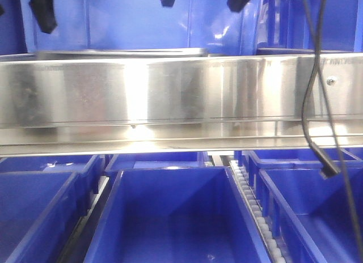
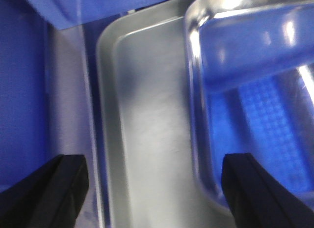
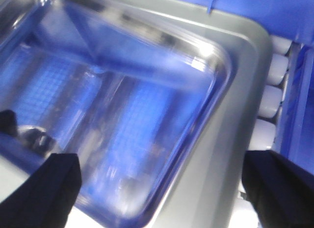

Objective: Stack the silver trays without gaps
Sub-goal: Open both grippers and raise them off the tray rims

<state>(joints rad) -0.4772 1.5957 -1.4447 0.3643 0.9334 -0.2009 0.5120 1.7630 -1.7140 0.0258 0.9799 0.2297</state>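
Two silver trays lie one on the other, out of line. In the left wrist view the matte lower tray [image 2: 147, 129] shows its left half, and the shiny upper tray [image 2: 255, 90] sits shifted to the right on it. My left gripper [image 2: 154, 193] hangs open above the lower tray's floor, holding nothing. In the right wrist view the upper tray [image 3: 122, 105] lies skewed, leaving a strip of the lower tray [image 3: 235, 120] bare on the right. My right gripper [image 3: 162, 193] is open over the upper tray's corner. The front view shows only the trays' thin edge [image 1: 119, 52].
A long steel shelf rail [image 1: 170, 93] crosses the front view and hides most of the shelf behind it. Blue bins [image 1: 176, 217] stand below it. White rollers [image 3: 274, 85] run to the right of the trays. A black cable [image 1: 317, 104] hangs at the right. Blue walls stand behind the trays.
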